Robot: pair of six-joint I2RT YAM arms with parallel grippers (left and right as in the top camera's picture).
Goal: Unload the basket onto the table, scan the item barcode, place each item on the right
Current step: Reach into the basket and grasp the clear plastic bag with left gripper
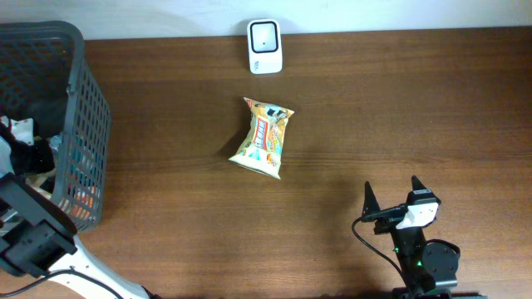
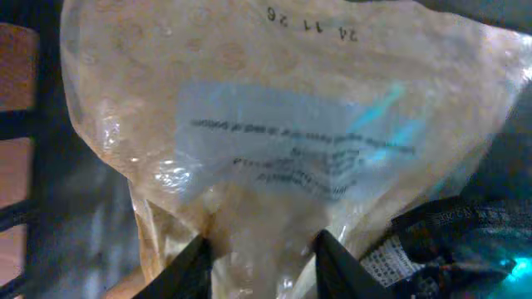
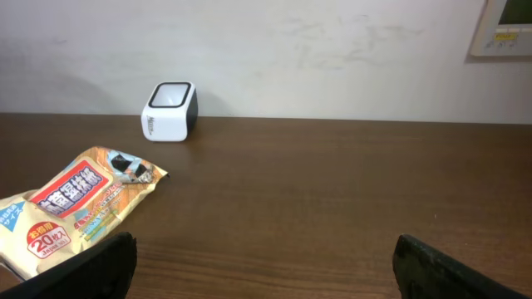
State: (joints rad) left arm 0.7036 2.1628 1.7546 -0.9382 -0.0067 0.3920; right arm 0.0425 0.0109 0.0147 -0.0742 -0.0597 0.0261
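Note:
In the left wrist view a clear plastic bag [image 2: 274,124] with pale contents and a printed white label fills the frame. My left gripper [image 2: 262,242] is down inside the basket, its two black fingers closing at the bag's lower end. No barcode is legible on it. The white barcode scanner [image 1: 265,46] [image 3: 170,110] stands at the table's far edge. My right gripper [image 1: 391,187] [image 3: 264,259] rests open near the front right, with nothing between its fingers.
A dark grey mesh basket [image 1: 91,108] holding several packets stands at the left edge, the left arm reaching into it. An orange and yellow snack packet [image 1: 264,138] [image 3: 75,208] lies mid-table in front of the scanner. A dark packet [image 2: 465,241] lies beside the clear bag.

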